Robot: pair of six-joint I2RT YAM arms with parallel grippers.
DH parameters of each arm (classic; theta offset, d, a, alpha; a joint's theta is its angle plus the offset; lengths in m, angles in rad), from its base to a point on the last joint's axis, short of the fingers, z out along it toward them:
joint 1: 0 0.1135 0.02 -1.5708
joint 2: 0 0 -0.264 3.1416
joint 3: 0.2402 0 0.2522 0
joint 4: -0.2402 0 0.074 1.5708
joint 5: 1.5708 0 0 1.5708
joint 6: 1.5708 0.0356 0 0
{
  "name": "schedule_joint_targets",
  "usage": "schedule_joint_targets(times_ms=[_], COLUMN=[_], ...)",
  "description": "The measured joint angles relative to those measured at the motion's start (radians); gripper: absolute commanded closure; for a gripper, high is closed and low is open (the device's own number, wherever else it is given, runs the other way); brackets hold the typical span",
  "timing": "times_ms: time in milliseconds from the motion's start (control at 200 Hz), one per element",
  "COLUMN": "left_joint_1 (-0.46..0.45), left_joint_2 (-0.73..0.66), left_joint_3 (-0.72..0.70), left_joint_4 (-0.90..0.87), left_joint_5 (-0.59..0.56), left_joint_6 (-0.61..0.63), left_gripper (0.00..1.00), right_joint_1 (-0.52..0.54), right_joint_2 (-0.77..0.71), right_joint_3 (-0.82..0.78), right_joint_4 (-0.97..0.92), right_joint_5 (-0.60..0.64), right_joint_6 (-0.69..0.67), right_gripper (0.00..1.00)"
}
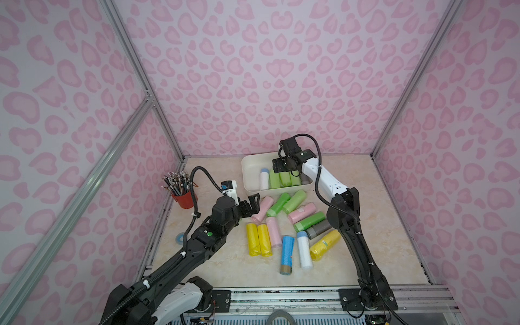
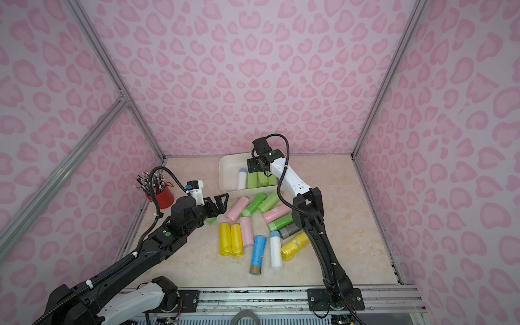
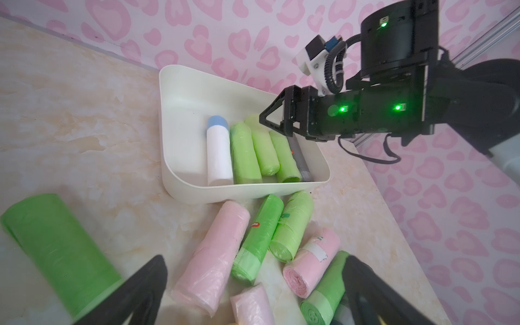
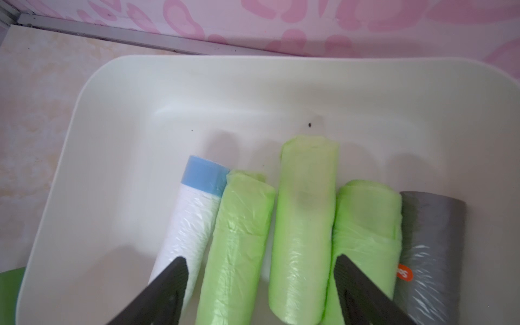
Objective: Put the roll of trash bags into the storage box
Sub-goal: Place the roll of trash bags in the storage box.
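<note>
While the right gripper hangs over the storage box, its jaws stand spread and pinch nothing. Directly under the gap lies a light-green roll of trash bags, lengthwise on the box floor, its surface slightly blurred.

- Below one finger: a second green roll, touching a gray roll further out.
- Toward the other finger: a third green roll, touching a white roll with a blue end.
- All five rolls lie side by side inside the box.

In a top view the right gripper sits above the rolls, within the box's rim.

The left gripper also has its jaws wide apart and holds nothing. It hovers over the loose rolls on the table. A pink roll lies beneath the gap, and a bright green roll lies outside one finger. In a top view the left gripper is near the box's closest corner, not touching it. A red pencil cup stands behind its wrist.
</note>
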Motion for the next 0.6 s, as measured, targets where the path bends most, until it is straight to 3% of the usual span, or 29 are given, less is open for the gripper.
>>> schedule_joint_targets(times_ms=[65,330,600], left_joint_1=[0.005,0.021,0.118], left_joint_2=[0.000,-0.053,-0.111], left_joint_3=[0.005,0.008,-0.009], left_joint_4=[-0.013,-0.076,-0.188], left_joint_5=[-0.013,-0.106,-0.180], left_joint_6=[-0.001,-0.029,-0.072], left_gripper=[0.01,0.01,0.01], right_joint_1=[0.000,-0.002,-0.004], right_joint_2=[-0.042,-0.284,-0.589], right_joint_3=[-0.016,-0.250,-0.637], right_joint_4=[-0.002,-0.008,0.049], right_joint_5=[0.003,0.010,0.010], right_joint_6=[-0.005,0.002,0.034], right_gripper=[0.10,0.10,0.10])
